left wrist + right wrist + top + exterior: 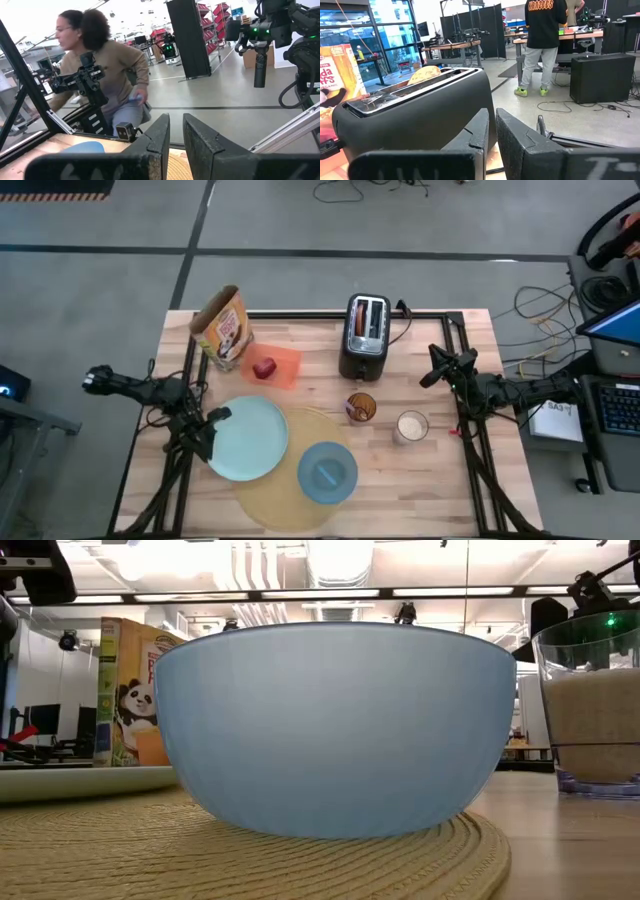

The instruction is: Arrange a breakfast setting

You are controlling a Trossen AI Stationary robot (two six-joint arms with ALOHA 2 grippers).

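The pale blue plate (247, 438) lies partly on the round tan placemat (290, 490). The smaller blue bowl (327, 472) stands on the placemat and fills the low view (335, 730). The red apple (264, 369) lies on an orange napkin. The bagel (425, 74) sticks up from a slot of the black toaster (364, 335). A clear glass (411, 426) holds pale cereal. I cannot make out the spoon. My left gripper (213, 423) is shut, at the plate's left rim. My right gripper (435, 370) is shut, to the right of the toaster.
A cereal box (228, 328) stands at the far left of the table. A small cup (361, 407) stands between the toaster and the placemat. A person (100, 75) is beyond the table's near edge, and another (542, 40) stands in the room beyond the toaster.
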